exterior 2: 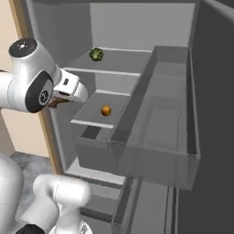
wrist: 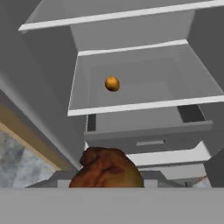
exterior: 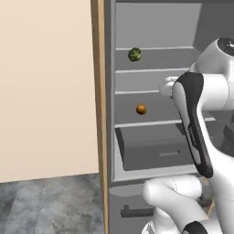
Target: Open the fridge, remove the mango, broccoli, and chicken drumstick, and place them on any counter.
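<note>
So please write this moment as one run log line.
fridge: open | gripper: shut on chicken drumstick | mango: middle shelf | broccoli: upper shelf

You look into the open fridge (wrist: 131,65), its grey interior lined with pale shelves. The mango (wrist: 112,83), small, round and orange, sits alone on the middle shelf, toward its left side. Below that shelf is a closed grey drawer (wrist: 148,135). At the bottom of your view, right up close, the knobby reddish-brown chicken drumstick (wrist: 107,169) sits at the gripper, hiding the fingertips.
</note>
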### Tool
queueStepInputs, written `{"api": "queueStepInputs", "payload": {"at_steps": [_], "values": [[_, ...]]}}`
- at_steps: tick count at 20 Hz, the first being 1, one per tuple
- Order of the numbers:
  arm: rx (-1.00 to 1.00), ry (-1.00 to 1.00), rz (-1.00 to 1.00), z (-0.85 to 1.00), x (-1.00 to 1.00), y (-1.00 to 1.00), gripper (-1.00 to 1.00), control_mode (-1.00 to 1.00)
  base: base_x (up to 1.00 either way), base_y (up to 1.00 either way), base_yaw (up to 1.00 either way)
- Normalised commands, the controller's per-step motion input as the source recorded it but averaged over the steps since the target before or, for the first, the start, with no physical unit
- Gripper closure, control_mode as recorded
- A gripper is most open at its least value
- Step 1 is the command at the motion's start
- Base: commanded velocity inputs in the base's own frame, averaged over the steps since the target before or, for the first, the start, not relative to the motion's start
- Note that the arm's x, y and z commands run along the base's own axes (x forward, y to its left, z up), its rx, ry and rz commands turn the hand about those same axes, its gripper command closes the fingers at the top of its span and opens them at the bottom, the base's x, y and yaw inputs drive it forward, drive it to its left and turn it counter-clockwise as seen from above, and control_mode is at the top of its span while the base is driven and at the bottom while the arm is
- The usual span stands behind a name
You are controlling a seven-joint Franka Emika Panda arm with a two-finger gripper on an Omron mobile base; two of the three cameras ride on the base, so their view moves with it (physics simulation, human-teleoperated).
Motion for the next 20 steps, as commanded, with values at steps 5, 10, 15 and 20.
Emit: {"api": "queueStepInputs", "payload": {"at_steps": [5,10,15,20], "values": [[0.0,0.0,0.0,0.0,0.0,0.0,1.0,1.0,-1.0,0.49,-0.49],[0.0,0.0,0.0,0.0,0.0,0.0,1.0,1.0,-1.0,0.61,-0.61],[0.0,0.0,0.0,0.0,0.0,0.0,1.0,1.0,-1.0,0.4,-0.74],[0.0,0.0,0.0,0.0,0.0,0.0,1.0,1.0,-0.96,0.18,-0.8]]}}
